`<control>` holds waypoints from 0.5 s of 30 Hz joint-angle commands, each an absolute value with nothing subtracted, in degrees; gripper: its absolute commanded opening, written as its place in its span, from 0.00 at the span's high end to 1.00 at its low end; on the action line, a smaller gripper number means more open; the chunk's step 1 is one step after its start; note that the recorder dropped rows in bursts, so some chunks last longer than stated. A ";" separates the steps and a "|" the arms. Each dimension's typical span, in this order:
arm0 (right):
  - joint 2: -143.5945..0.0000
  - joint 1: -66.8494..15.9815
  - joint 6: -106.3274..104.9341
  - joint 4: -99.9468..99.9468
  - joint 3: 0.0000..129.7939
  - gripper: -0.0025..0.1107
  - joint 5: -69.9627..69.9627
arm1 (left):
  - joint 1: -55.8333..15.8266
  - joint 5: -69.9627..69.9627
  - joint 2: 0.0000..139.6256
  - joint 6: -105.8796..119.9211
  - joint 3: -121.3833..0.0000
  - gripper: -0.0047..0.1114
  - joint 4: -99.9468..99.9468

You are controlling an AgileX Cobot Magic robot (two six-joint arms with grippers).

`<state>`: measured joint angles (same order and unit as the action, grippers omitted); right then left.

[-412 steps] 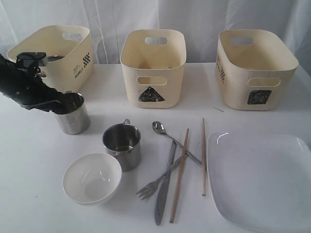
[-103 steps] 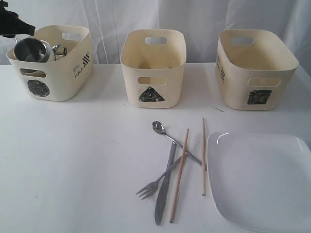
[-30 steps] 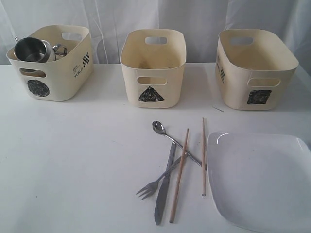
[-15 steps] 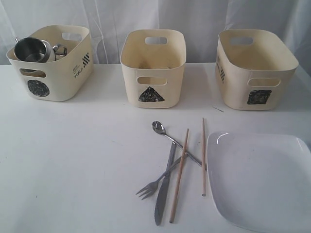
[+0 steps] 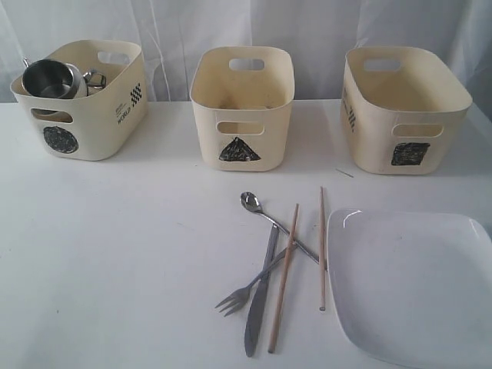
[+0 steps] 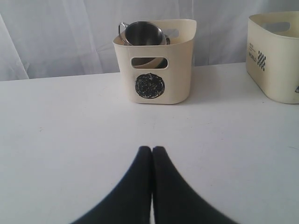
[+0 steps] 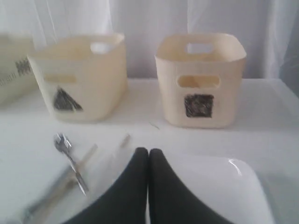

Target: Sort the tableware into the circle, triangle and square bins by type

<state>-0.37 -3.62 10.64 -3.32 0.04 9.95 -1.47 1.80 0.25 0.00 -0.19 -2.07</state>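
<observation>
Left wrist view: left gripper (image 6: pixel 152 148) clenched tip to tip, holding nothing, well above bare table (image 6: pixel 70 121). Ahead of it, far left, the circle bin (image 6: pixel 180 60) has a steel mug (image 6: pixel 142 32) poking above its rim. Right wrist view: right gripper (image 7: pixel 148 150) likewise clenched on nothing, with the white plate (image 7: pixel 219 186) right in front of it, near right. Just left of the plate the spoon (image 5: pixel 250 202), fork (image 5: pixel 233 300), knife (image 5: pixel 256 319) and chopsticks (image 5: pixel 284 277) lie in a loose crossed pile. Beyond them the triangle bin (image 5: pixel 242 115) stands far centre and the square bin (image 5: pixel 403 108) far right.
</observation>
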 commanded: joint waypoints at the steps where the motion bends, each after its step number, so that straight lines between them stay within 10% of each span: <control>1: 0.00 -3.63 22.89 3.46 2.12 0.98 -5.37 | -1.31 1.69 0.00 0.00 0.00 0.96 -2.28; 15: 0.00 -9.16 24.67 -9.94 16.60 0.98 -0.95 | -1.31 1.69 0.00 0.00 0.00 0.96 -2.28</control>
